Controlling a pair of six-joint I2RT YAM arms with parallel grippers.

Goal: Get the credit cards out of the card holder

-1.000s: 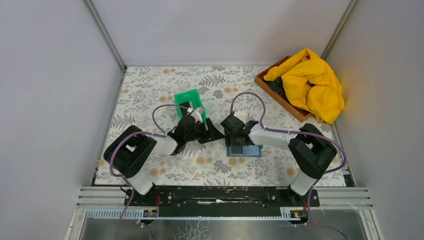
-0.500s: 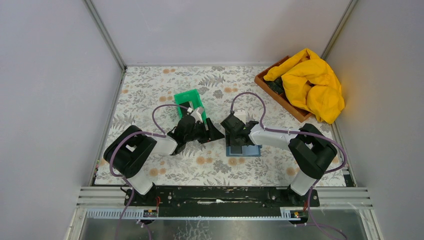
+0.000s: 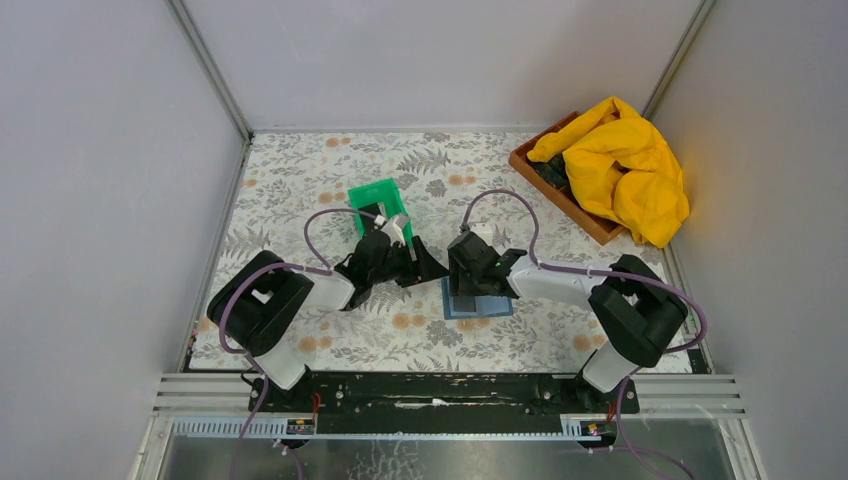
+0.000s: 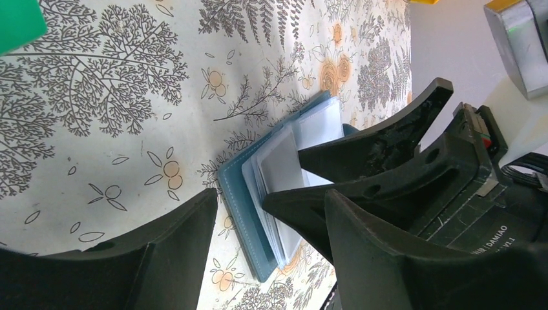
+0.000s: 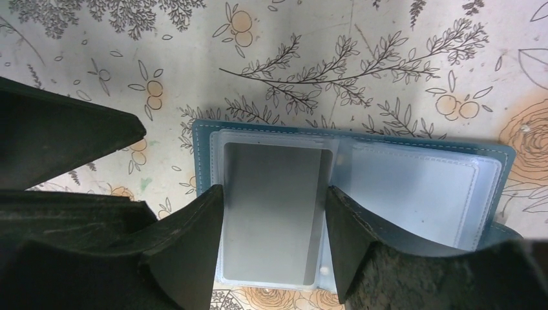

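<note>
The steel-blue card holder point(image 3: 480, 307) lies open and flat on the floral table, in front of the right arm. In the right wrist view its blue edge point(image 5: 205, 155) frames clear sleeves, and a grey credit card point(image 5: 274, 194) sits in the left sleeve. My right gripper point(image 5: 273, 213) is closed on the grey card, low over the holder, with one finger on each side of that card. My left gripper point(image 4: 271, 197) is open and empty just left of the holder point(image 4: 242, 206). It sees the card point(image 4: 279, 161) and the right gripper's fingers point(image 4: 368, 145) on it. Other cards are hidden.
A bright green tray point(image 3: 380, 200) stands behind my left gripper; its corner shows in the left wrist view point(image 4: 16, 22). A wooden box point(image 3: 560, 195) under a yellow cloth point(image 3: 625, 165) sits at the back right. Grey walls close in the table.
My right gripper has swung left over the holder's left half. The holder has shifted slightly left. The left arm has not moved.
</note>
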